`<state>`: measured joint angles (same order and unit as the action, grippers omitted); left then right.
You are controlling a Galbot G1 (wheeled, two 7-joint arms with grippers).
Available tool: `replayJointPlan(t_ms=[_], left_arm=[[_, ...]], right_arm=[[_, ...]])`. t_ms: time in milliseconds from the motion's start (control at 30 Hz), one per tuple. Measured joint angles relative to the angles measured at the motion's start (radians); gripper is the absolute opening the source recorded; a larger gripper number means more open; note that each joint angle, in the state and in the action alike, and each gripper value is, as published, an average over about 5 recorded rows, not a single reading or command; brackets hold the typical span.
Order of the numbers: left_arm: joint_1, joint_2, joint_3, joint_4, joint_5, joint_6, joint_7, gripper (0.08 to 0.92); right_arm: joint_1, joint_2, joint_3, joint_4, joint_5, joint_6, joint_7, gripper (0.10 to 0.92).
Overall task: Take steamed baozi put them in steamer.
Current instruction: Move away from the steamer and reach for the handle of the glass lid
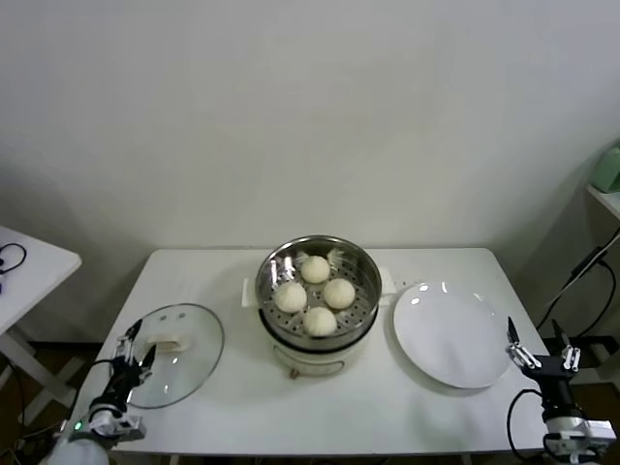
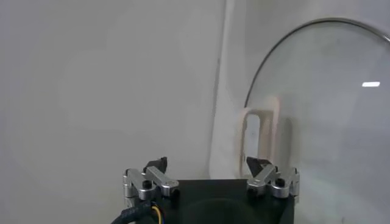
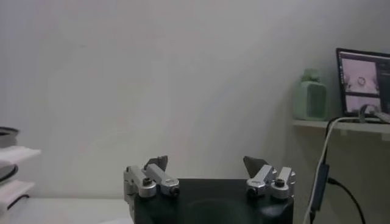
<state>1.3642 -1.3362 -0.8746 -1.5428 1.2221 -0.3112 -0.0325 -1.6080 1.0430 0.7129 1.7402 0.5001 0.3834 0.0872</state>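
The steamer (image 1: 319,267), a shiny steel pot on a white base, stands at the table's middle. Several cream-white baozi (image 1: 322,294) lie on its perforated tray. My left gripper (image 1: 136,346) is open and empty at the table's front left, over the edge of the glass lid. In the left wrist view it (image 2: 209,164) points at the lid's white handle (image 2: 259,137). My right gripper (image 1: 539,347) is open and empty off the table's front right corner. In the right wrist view it (image 3: 206,163) faces the wall.
A round glass lid (image 1: 176,353) lies flat on the table at the left. An empty white plate (image 1: 453,334) lies at the right of the steamer. A second white table (image 1: 29,266) stands at far left. A cable (image 1: 581,271) hangs at right.
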Motion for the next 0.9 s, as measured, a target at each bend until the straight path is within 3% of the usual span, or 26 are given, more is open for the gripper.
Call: replayJointPlan(t_ms=[667, 900], left_arm=[[-0.050, -0.028, 0.012, 0.056, 0.047, 0.023, -0.030, 0.814], [-0.057, -0.042, 0.013, 0.069, 0.060, 0.014, -0.041, 0.646]], right_arm=[[-0.009, 0.033, 0.009, -0.009, -0.002, 0.023, 0.005, 0.823], [-0.004, 0.037, 0.007, -0.013, -0.002, 0.026, 0.010, 0.823]])
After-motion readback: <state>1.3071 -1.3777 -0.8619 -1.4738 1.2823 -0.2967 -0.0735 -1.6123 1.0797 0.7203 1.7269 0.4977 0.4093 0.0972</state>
